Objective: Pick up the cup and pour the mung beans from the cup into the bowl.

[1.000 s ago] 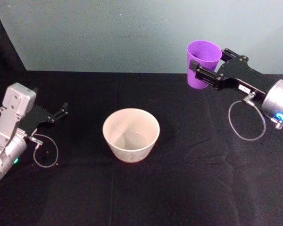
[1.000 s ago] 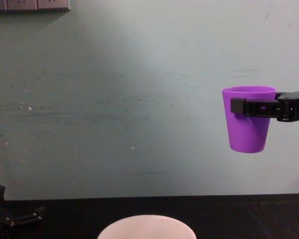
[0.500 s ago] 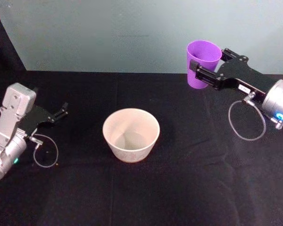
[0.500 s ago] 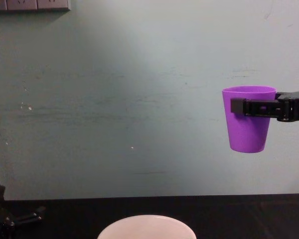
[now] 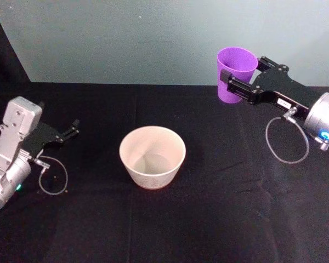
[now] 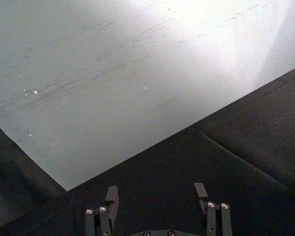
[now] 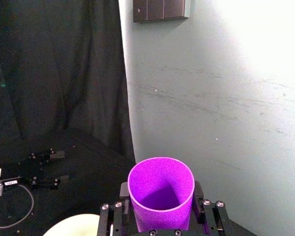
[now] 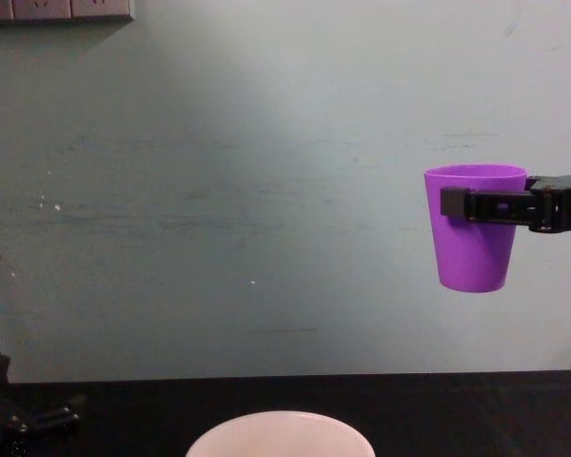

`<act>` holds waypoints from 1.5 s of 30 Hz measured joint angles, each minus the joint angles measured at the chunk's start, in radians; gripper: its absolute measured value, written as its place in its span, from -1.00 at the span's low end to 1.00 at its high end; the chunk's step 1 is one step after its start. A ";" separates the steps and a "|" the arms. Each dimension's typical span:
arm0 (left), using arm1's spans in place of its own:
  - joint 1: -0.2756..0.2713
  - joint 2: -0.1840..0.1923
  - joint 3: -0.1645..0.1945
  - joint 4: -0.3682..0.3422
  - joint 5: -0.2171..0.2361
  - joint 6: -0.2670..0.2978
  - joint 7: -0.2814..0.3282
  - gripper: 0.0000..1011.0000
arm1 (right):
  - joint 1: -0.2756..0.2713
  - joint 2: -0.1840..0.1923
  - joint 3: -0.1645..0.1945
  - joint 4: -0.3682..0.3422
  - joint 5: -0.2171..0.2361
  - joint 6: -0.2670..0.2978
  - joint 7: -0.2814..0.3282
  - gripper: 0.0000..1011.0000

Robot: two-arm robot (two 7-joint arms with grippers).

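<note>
The purple cup [image 5: 235,72] hangs upright high above the black table, at the back right, with my right gripper [image 5: 242,81] shut on its upper wall; the chest view shows the cup [image 8: 473,228] well above the table and the right gripper [image 8: 485,204] across its rim band. Seen from the right wrist, the cup [image 7: 161,194] opens upward and I cannot make out beans inside. The pale bowl [image 5: 152,156] stands at the table's middle, left of and below the cup; its rim [image 8: 279,434] peeks up in the chest view. My left gripper [image 5: 71,130] rests open at the left, its fingers [image 6: 111,198] apart.
A black cloth covers the table [image 5: 208,219]. A pale green wall [image 5: 126,38] stands behind it, with a dark curtain [image 7: 54,73] beside it. Cable loops [image 5: 287,140] hang from both wrists.
The cup and the right arm hold the same place. The left arm has stayed still at the left.
</note>
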 joint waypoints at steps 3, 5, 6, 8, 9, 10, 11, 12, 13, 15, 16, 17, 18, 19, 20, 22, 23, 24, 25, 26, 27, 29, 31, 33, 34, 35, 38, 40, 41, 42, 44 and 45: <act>0.000 0.000 0.000 0.000 0.000 0.000 0.000 0.98 | 0.000 0.000 0.000 0.000 0.000 0.000 0.000 0.46; 0.000 0.000 0.000 0.000 0.000 0.000 0.000 0.98 | 0.000 0.000 0.000 0.000 0.000 0.000 0.000 0.45; 0.000 0.000 0.000 0.000 0.000 0.000 0.000 0.98 | 0.000 0.000 0.000 0.000 0.000 0.000 0.000 0.46; 0.000 0.000 0.000 0.000 0.000 0.000 0.000 0.98 | 0.000 0.000 0.000 0.000 0.000 0.000 0.000 0.46; 0.000 0.000 0.000 0.000 0.000 0.000 0.000 0.98 | 0.000 0.000 0.000 0.000 0.000 0.000 0.000 0.45; 0.000 0.000 0.000 0.000 0.000 0.000 0.000 0.98 | 0.000 0.000 0.000 0.000 0.000 0.000 0.000 0.46; 0.000 0.000 0.000 0.000 0.000 0.000 0.000 0.98 | 0.000 0.000 0.000 0.000 0.000 0.000 0.000 0.45; 0.000 0.000 0.000 0.000 0.000 0.000 0.000 0.98 | 0.000 0.000 0.000 0.000 0.000 0.000 0.000 0.46; 0.000 0.000 0.000 0.000 0.000 0.000 0.000 0.98 | 0.000 0.000 0.000 0.000 0.000 0.000 0.000 0.45; 0.000 0.000 0.000 0.000 0.000 0.000 0.000 0.98 | 0.000 0.000 0.000 0.000 0.000 0.000 0.000 0.46; 0.000 0.000 0.000 0.000 0.000 0.000 0.000 0.98 | 0.000 0.000 0.000 0.000 0.000 0.000 0.000 0.45; 0.000 0.000 0.000 0.000 0.000 0.000 0.000 0.98 | 0.000 0.000 -0.001 0.000 0.000 0.000 0.000 0.45; 0.000 0.000 0.000 0.000 0.000 0.000 0.000 0.98 | 0.003 0.001 -0.003 0.001 0.000 0.000 0.000 0.46; 0.000 0.000 0.000 0.000 0.000 0.000 0.000 0.98 | 0.008 0.002 -0.008 0.005 0.000 -0.001 0.001 0.45; 0.000 0.000 0.000 0.000 0.000 0.000 0.000 0.98 | 0.022 0.004 -0.017 0.015 -0.001 -0.001 0.003 0.46; 0.000 0.000 0.000 0.000 0.000 0.000 0.000 0.98 | 0.042 0.005 -0.033 0.031 -0.004 0.001 0.006 0.46; 0.000 0.000 0.000 0.000 0.000 0.000 0.000 0.98 | 0.042 0.005 -0.033 0.031 -0.004 0.001 0.006 0.46; 0.000 0.000 0.000 0.000 0.000 0.000 0.000 0.98 | 0.055 0.004 -0.041 0.041 -0.006 0.002 0.006 0.45; 0.000 0.000 0.000 0.000 0.000 0.000 0.000 0.98 | 0.061 0.003 -0.046 0.047 -0.007 0.003 0.006 0.45; 0.000 0.000 0.000 0.000 0.000 0.000 0.000 0.98 | 0.076 0.000 -0.055 0.063 -0.007 0.005 0.007 0.46; 0.000 0.000 0.000 0.000 0.000 0.000 0.000 0.98 | 0.084 -0.002 -0.060 0.072 -0.007 0.005 0.007 0.45; 0.000 0.000 0.000 0.000 0.000 0.000 0.000 0.98 | 0.106 -0.009 -0.075 0.099 -0.007 0.004 0.010 0.46; 0.000 0.000 0.000 0.000 0.000 0.000 0.000 0.98 | 0.122 -0.013 -0.085 0.119 -0.007 0.002 0.014 0.45; 0.000 0.000 0.000 0.000 0.000 0.000 0.000 0.98 | 0.143 -0.021 -0.099 0.148 -0.010 -0.004 0.018 0.45; 0.000 0.000 0.000 0.000 0.000 0.000 0.000 0.98 | 0.157 -0.027 -0.110 0.169 -0.014 -0.012 0.023 0.45; 0.000 0.000 0.000 0.000 0.000 0.000 0.000 0.98 | 0.163 -0.030 -0.116 0.180 -0.016 -0.016 0.025 0.45; 0.000 0.000 0.000 0.000 0.000 0.000 0.000 0.98 | 0.183 -0.041 -0.137 0.221 -0.030 -0.040 0.035 0.46; 0.000 0.000 0.000 0.000 0.000 0.000 0.000 0.98 | 0.188 -0.048 -0.148 0.240 -0.040 -0.056 0.038 0.46; 0.000 0.000 0.000 0.000 0.000 0.000 0.000 0.98 | 0.190 -0.052 -0.153 0.249 -0.044 -0.065 0.039 0.45; 0.000 0.000 0.000 0.000 0.000 0.000 0.000 0.98 | 0.191 -0.058 -0.159 0.264 -0.053 -0.082 0.039 0.46; 0.000 0.000 0.000 0.000 0.000 0.000 0.000 0.98 | 0.192 -0.064 -0.167 0.277 -0.064 -0.101 0.040 0.45; 0.000 0.000 0.000 0.000 0.000 0.000 0.000 0.98 | 0.192 -0.068 -0.173 0.285 -0.078 -0.120 0.040 0.45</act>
